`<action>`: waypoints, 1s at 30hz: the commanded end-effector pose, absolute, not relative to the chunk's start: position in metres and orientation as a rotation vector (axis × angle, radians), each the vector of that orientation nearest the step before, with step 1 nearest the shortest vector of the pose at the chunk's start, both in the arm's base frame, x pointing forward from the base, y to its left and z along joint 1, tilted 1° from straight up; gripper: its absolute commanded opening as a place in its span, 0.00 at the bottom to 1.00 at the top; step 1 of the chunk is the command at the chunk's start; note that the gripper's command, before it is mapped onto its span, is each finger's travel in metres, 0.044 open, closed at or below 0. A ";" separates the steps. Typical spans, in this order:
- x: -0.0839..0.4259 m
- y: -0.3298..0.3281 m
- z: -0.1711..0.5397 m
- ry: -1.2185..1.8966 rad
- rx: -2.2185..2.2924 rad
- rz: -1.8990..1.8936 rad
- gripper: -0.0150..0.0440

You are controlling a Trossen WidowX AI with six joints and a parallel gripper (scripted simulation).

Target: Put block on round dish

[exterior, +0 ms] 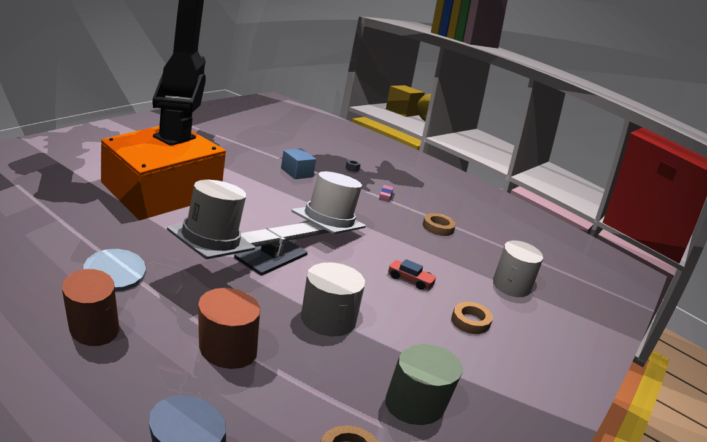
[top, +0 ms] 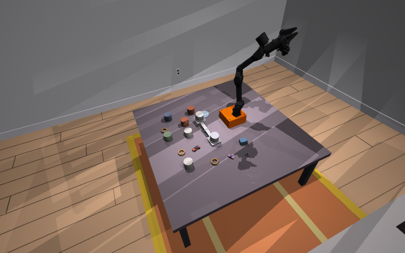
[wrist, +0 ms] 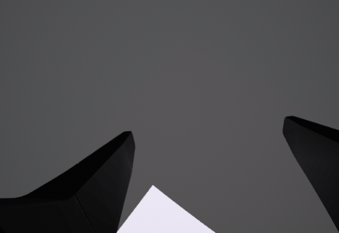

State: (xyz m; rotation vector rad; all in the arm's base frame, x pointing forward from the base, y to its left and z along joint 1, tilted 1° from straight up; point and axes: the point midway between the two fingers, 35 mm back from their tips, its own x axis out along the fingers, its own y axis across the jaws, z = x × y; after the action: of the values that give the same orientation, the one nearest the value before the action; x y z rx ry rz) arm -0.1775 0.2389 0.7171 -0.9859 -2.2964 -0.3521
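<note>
A white balance beam [top: 204,127] [exterior: 296,231] carries a pan at each end. One pale cup [top: 199,116] [exterior: 217,213] stands on the pan nearer the dish, and another pale cup [top: 214,137] [exterior: 336,196] on the far pan. The dish-side pan looks higher, with its shadow farther below it; the far pan looks lower. The block is not visible. The light-blue round dish [top: 205,114] [exterior: 112,263] lies flat on the table beside the dish-side pan, with no cup above it. My gripper [top: 296,30] [wrist: 208,131] is open and empty, raised high and far from both cups.
A brown cup [top: 190,110] [exterior: 89,310] stands close to the dish. Another brown cup [top: 184,121] [exterior: 229,335] and a loose white cup [top: 187,132] [exterior: 332,302] stand near the balance. Beyond are a blue box [top: 243,141] [exterior: 297,163], a red toy car [exterior: 412,273] and several rings.
</note>
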 end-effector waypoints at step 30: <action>-0.054 0.303 0.640 -2.046 -1.358 0.296 1.00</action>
State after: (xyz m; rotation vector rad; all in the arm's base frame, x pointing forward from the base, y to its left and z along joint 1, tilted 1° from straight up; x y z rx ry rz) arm -0.0710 0.3011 0.6515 -1.3221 -2.1017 0.2149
